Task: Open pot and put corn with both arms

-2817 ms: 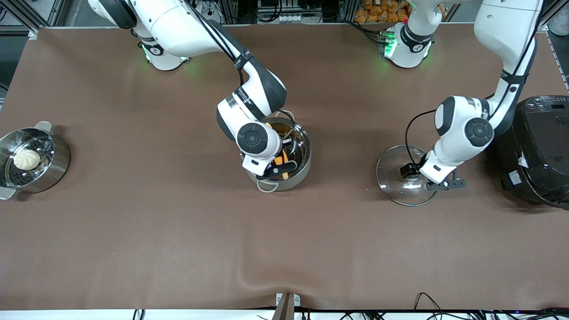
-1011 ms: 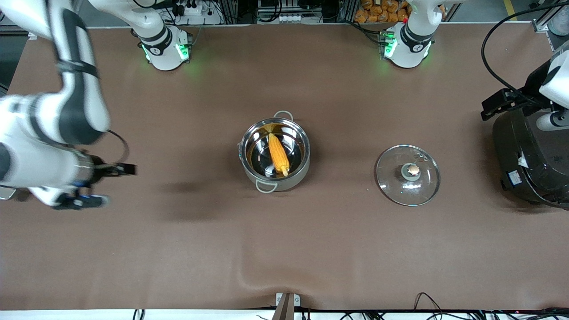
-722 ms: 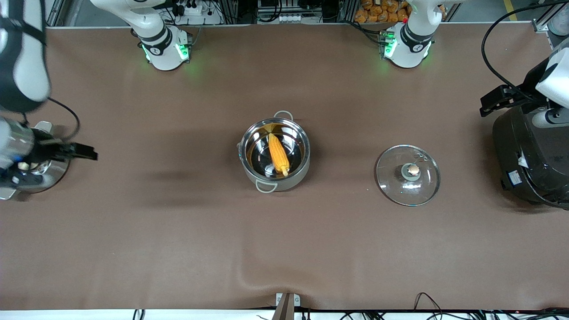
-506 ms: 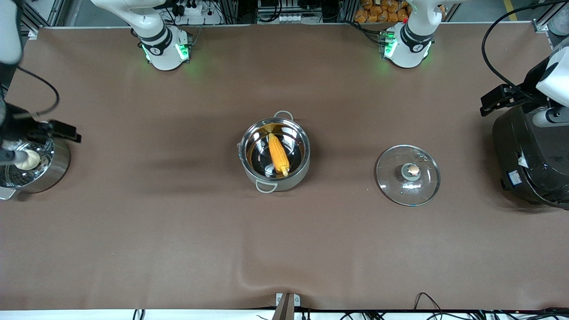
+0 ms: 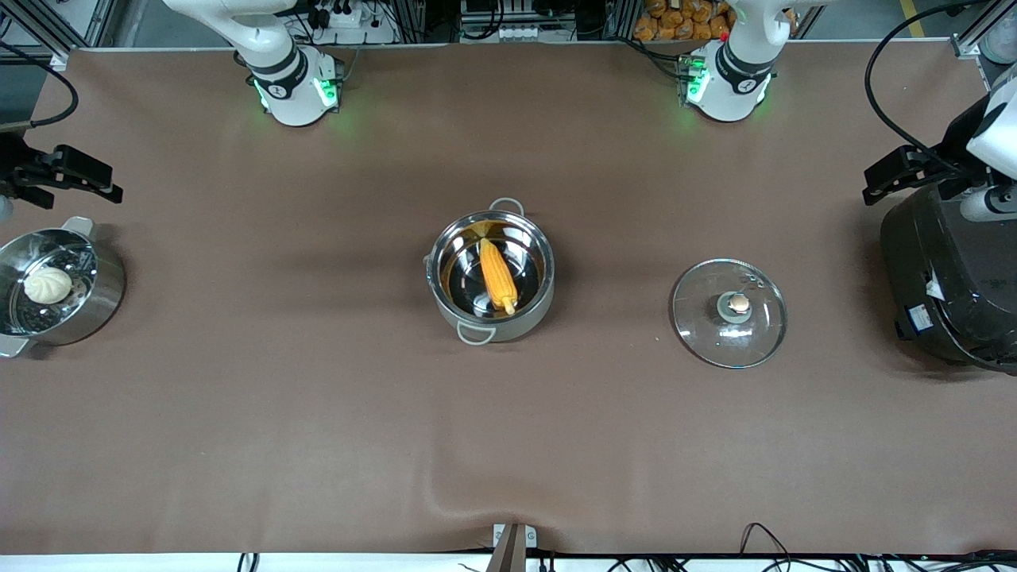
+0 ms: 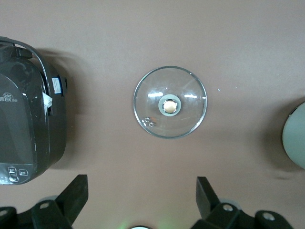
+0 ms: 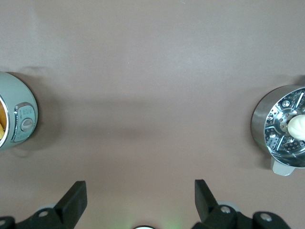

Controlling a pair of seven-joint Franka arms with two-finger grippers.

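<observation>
The steel pot [image 5: 528,316] stands open at the table's middle, with the yellow-orange corn [image 5: 496,275] lying inside it. Its glass lid [image 5: 729,312] lies flat on the cloth, toward the left arm's end, knob up. It also shows in the left wrist view [image 6: 170,102]. My right gripper [image 5: 79,181] is open and empty, in the air at the right arm's end beside the steamer pot; its own view [image 7: 140,195] shows the pot's side [image 7: 14,112]. My left gripper [image 5: 894,179] is open and empty over the rice cooker's edge [image 6: 142,195].
A steel steamer pot [image 5: 103,298] with a white bun [image 5: 48,284] stands at the right arm's end. A big black rice cooker [image 5: 949,278] stands at the left arm's end. The brown cloth has a raised fold [image 5: 445,492] near the front edge.
The right gripper left the corn in the pot and swung off past the steamer pot. The left gripper let go of the lid's knob and drew back over the rice cooker.
</observation>
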